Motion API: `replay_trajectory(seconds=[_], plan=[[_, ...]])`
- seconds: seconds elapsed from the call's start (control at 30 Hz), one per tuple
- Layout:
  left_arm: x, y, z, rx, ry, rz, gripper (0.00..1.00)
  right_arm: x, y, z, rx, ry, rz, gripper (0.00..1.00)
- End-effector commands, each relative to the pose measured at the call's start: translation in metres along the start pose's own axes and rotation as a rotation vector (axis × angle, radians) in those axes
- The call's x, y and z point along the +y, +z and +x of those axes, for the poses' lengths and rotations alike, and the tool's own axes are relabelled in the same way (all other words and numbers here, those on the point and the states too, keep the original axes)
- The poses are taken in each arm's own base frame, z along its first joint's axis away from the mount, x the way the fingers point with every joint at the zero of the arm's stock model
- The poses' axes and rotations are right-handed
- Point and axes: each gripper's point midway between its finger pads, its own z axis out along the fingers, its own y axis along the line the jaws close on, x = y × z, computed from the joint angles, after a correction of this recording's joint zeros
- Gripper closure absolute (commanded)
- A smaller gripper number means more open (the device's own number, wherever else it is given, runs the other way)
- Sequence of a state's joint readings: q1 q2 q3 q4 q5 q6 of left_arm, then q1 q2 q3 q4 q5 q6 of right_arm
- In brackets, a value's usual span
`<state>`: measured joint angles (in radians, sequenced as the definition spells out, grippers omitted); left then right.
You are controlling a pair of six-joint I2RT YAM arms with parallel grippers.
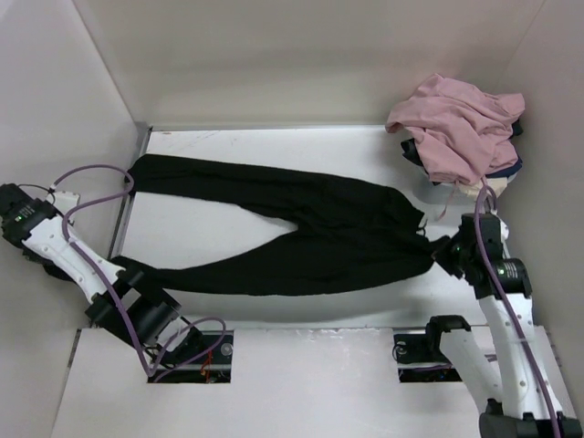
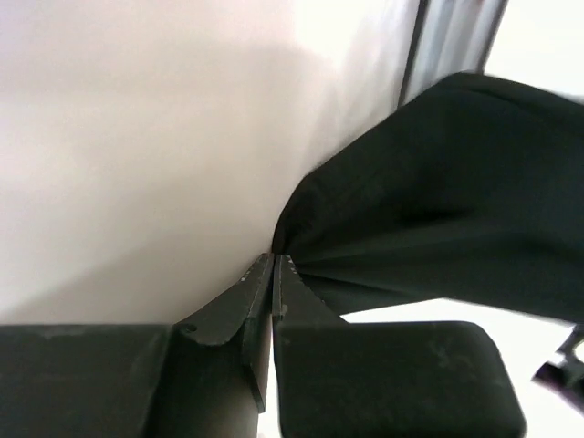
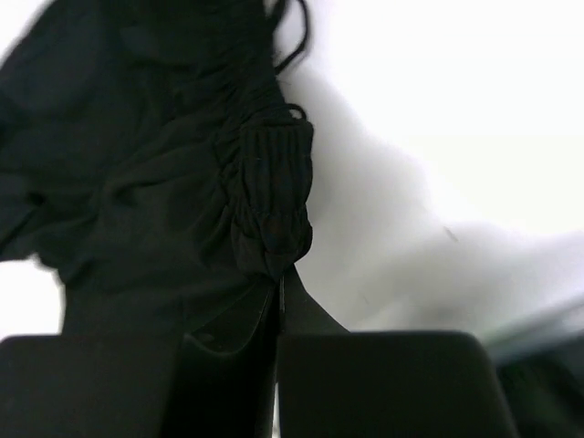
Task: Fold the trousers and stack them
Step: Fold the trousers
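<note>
The black trousers (image 1: 301,228) are held up off the white table (image 1: 274,146) at the waistband and the nearer leg's end, waistband to the right and the 2 legs splayed out toward the left wall. The left gripper (image 1: 130,272) has its jaws pressed together on a bunched bit of the nearer leg's end, the cloth fanning out from the fingertips in the left wrist view. The right gripper (image 1: 444,248) is clamped on the gathered, ribbed waistband. At the far right corner a dusty-pink garment (image 1: 461,128) sits heaped on navy and cream cloth (image 1: 507,173), just beyond the waistband.
</note>
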<state>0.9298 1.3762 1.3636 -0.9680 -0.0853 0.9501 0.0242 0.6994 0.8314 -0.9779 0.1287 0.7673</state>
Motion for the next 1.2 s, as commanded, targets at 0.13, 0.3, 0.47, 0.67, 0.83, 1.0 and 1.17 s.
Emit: replay_trajectory(seconds=[0.13,0.3,0.47,0.67,0.83,1.0,1.17], plan=[[0.057,-0.036,-0.006,0.002,0.131,-0.091,0.98,-0.068,-0.059,0.004,-0.007,-0.023,0.254,1.0],[0.027,-0.018,-0.032,-0.041,0.188,-0.028,0.97,-0.079,-0.06,-0.008,-0.065,-0.042,0.286,1.0],[0.008,-0.004,-0.101,-0.143,0.239,-0.034,0.97,-0.055,-0.029,-0.02,-0.049,-0.013,0.199,1.0],[0.032,-0.02,-0.2,-0.304,0.219,-0.122,0.97,0.008,0.003,-0.089,-0.138,-0.006,0.074,1.0],[0.036,-0.02,-0.18,-0.28,0.218,-0.122,0.95,-0.012,-0.016,-0.089,-0.184,-0.049,0.125,1.0],[-0.003,0.017,-0.124,-0.181,0.226,-0.025,0.94,-0.045,0.0,-0.045,-0.089,-0.002,0.157,1.0],[-0.04,0.048,-0.067,-0.081,0.233,0.062,0.93,-0.053,0.0,-0.024,-0.063,-0.009,0.166,0.99]])
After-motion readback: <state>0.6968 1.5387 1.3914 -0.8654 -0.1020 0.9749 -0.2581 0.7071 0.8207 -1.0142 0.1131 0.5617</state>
